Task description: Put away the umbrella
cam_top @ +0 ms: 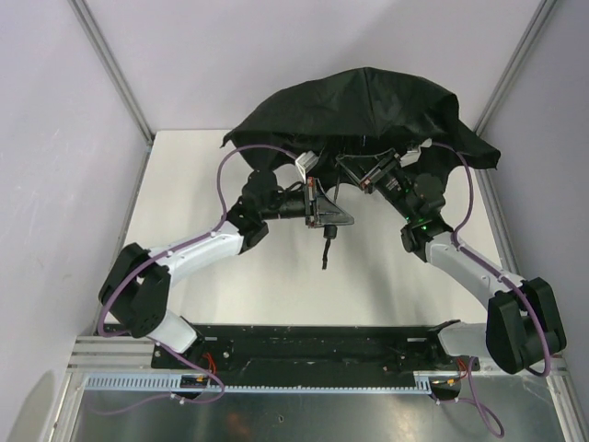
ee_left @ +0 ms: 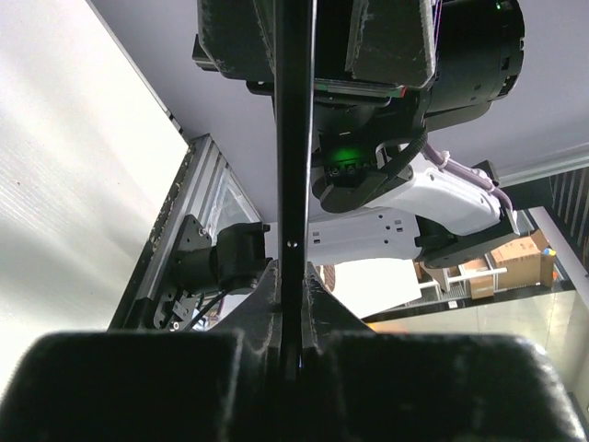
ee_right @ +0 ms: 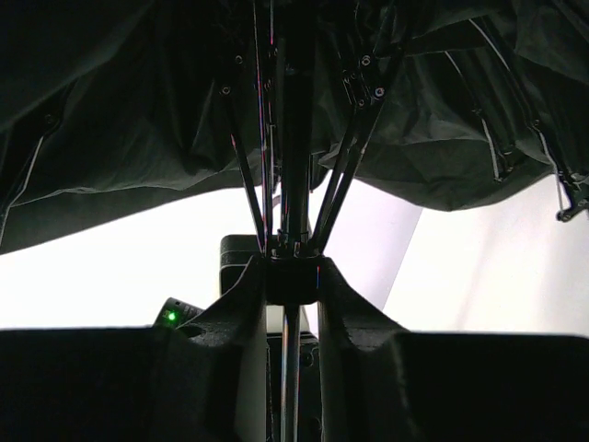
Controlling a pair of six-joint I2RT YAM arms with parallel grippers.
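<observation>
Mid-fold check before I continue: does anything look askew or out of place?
The umbrella canopy is half collapsed and lopsided, sagging in slack folds, spread wider on the right. The wrist strap dangles loose beside the left gripper.

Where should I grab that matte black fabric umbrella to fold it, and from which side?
Take the matte black fabric umbrella by the hub where its thin ribs meet the central shaft, coming from beneath the canopy on the near side. That hub is rigid and exposed; the canopy is limp cloth.
</observation>
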